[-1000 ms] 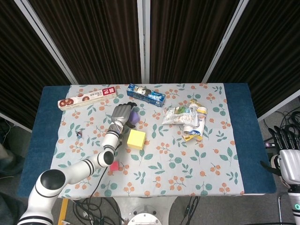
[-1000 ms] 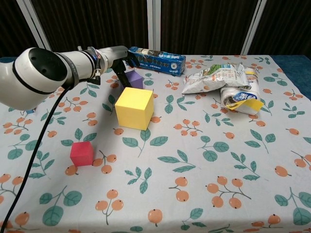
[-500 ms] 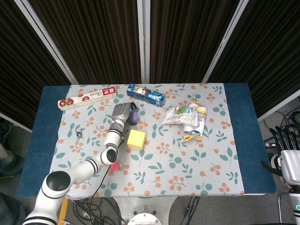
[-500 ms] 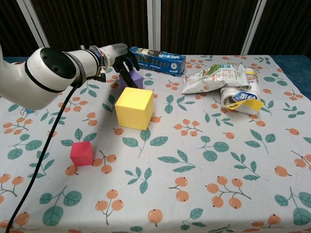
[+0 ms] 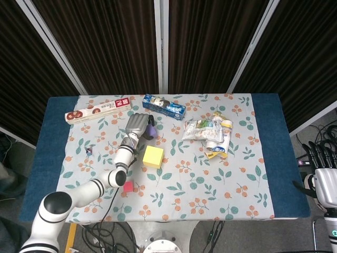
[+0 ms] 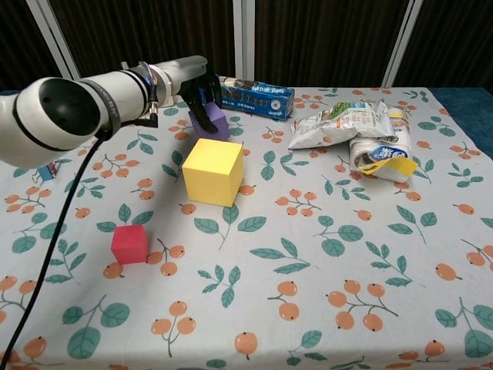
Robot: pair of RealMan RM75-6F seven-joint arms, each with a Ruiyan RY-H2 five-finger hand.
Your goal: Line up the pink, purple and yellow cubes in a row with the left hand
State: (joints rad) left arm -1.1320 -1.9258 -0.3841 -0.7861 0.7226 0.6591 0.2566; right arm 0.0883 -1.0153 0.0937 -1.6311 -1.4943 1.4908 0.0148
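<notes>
— Since a second ago, what has shifted? The left hand, I take it?

— Yes. It has crept further over the purple cube toward the back of the table; before, the dark fingers sat at the cube's left edge, now they drape over its top and near face. The purple cube has tilted and risen slightly; the other two lie where they were.

— Start nearest the robot, then.

— Nearest is the pink cube, alone on the floral cloth at the front left, with the arm's black cable passing just beside it. From the head camera it shows as a small red patch by the forearm.

— And next?

— The yellow cube, the largest of the three, further back and to the right, well apart from the pink one. Just behind it is the purple cube, near but not touching as far as I can tell.

— Is the hand holding the purple one?

— Its fingers are curled down against the cube, touching it. Whether they have it firmly, I cannot tell; the thumb is hidden.

— What lies behind?

— A blue box just beyond the hand, a long red and white box at the far left, and a heap of crumpled snack bags to the right.

— The right hand?

— The right hand sits off the table at the edge of the head view, its dark fingers upright, apart, and holding nothing.
</notes>
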